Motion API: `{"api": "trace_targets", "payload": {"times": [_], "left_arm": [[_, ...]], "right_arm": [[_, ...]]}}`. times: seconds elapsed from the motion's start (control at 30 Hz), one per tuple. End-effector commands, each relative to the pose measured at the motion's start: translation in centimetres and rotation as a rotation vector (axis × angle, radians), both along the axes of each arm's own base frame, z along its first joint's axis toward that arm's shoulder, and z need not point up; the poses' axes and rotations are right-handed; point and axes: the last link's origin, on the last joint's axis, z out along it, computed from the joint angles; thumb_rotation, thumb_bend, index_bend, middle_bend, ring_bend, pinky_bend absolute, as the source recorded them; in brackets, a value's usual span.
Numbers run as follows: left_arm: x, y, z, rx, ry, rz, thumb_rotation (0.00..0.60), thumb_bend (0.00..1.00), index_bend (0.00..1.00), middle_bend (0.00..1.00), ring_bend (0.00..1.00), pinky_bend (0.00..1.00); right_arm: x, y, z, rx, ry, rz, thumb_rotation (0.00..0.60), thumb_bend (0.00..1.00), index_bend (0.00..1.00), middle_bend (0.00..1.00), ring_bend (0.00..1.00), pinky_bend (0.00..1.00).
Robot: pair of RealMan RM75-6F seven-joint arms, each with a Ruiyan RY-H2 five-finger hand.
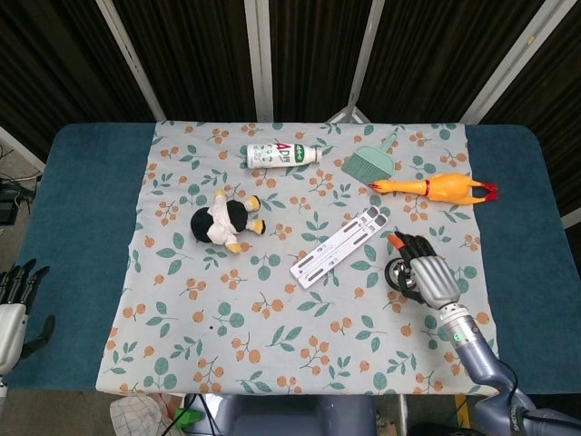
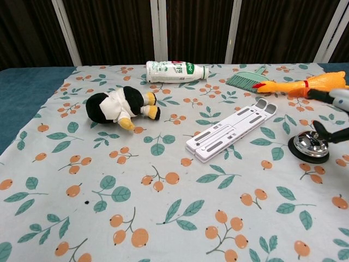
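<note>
The bell (image 2: 308, 145) is seen upright, dome up; the right hand (image 1: 425, 274) is held open just above it, empty.

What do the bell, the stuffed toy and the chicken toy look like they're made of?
The bell looks like polished metal: its dome is mirror-shiny with bright reflections, on a black base, probably plastic. The stuffed toy looks like soft plush fabric, with a fuzzy matte black and white surface. The chicken toy looks like rubber or soft vinyl, smooth and evenly orange-yellow with a slight sheen.
</note>
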Motion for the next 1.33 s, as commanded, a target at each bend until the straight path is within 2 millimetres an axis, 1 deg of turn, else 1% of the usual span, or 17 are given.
{"api": "trace_targets", "payload": {"times": [0.03, 0.13, 0.17, 0.23, 0.3, 0.4, 0.5, 0.6, 0.73, 0.9, 1.07, 1.33], "left_arm": [[0.0, 0.0, 0.0, 0.0, -0.001, 0.0, 0.6, 0.57, 0.11, 0.0, 0.0, 0.0], [0.0, 0.0, 0.0, 0.001, -0.002, -0.001, 0.6, 0.57, 0.11, 0.0, 0.0, 0.0], [0.0, 0.0, 0.1, 0.001, -0.003, -0.002, 0.6, 0.57, 0.11, 0.0, 0.0, 0.0], [0.1, 0.0, 0.1, 0.002, -0.005, -0.002, 0.6, 0.57, 0.11, 0.0, 0.0, 0.0], [0.1, -0.1, 0.1, 0.001, -0.007, -0.004, 0.6, 0.57, 0.11, 0.0, 0.0, 0.0], [0.2, -0.1, 0.0, -0.005, -0.009, -0.008, 0.6, 0.57, 0.11, 0.0, 0.0, 0.0], [0.3, -0.2, 0.0, -0.006, -0.012, -0.011, 0.6, 0.57, 0.11, 0.0, 0.0, 0.0], [0.3, -0.3, 0.1, -0.007, -0.015, -0.014, 0.6, 0.57, 0.11, 0.0, 0.0, 0.0], [0.3, -0.4, 0.2, -0.004, -0.023, -0.016, 0.6, 0.57, 0.11, 0.0, 0.0, 0.0], [0.4, -0.6, 0.3, -0.013, -0.03, -0.021, 0.6, 0.57, 0.11, 0.0, 0.0, 0.0], [0.4, -0.7, 0.3, -0.016, -0.031, -0.026, 0.6, 0.57, 0.11, 0.0, 0.0, 0.0], [0.4, -0.6, 0.1, -0.025, -0.021, -0.029, 0.6, 0.57, 0.11, 0.0, 0.0, 0.0]], "right_arm": [[0.3, -0.1, 3.2, -0.081, -0.025, 0.003, 0.6, 0.69, 0.0, 0.0, 0.0, 0.0], [0.0, 0.6, 5.0, -0.116, -0.021, -0.004, 0.6, 0.69, 0.0, 0.0, 0.0, 0.0], [-0.3, 1.1, 5.7, -0.124, -0.005, -0.008, 0.6, 0.69, 0.0, 0.0, 0.0, 0.0], [-0.9, 2.2, 6.6, -0.127, 0.023, -0.016, 0.6, 0.69, 0.0, 0.0, 0.0, 0.0], [-1.4, 3.5, 7.3, -0.13, 0.039, -0.028, 0.6, 0.69, 0.0, 0.0, 0.0, 0.0], [-2.3, 6.1, 8.6, -0.141, 0.065, -0.054, 0.6, 0.69, 0.0, 0.0, 0.0, 0.0], [-2.9, 8.0, 9.4, -0.15, 0.099, -0.07, 0.6, 0.69, 0.0, 0.0, 0.0, 0.0], [-3.4, 10.4, 10.6, -0.178, 0.145, -0.087, 0.6, 0.69, 0.0, 0.0, 0.0, 0.0], [-3.8, 13.0, 12.2, -0.225, 0.18, -0.112, 0.6, 0.69, 0.0, 0.0, 0.0, 0.0], [-4.0, 15.1, 13.7, -0.301, 0.178, -0.131, 0.6, 0.69, 0.0, 0.0, 0.0, 0.0], [-4.1, 16.0, 14.1, -0.336, 0.166, -0.133, 0.6, 0.69, 0.0, 0.0, 0.0, 0.0], [-4.4, 15.8, 13.9, -0.331, 0.18, -0.127, 0.6, 0.69, 0.0, 0.0, 0.0, 0.0]]}}
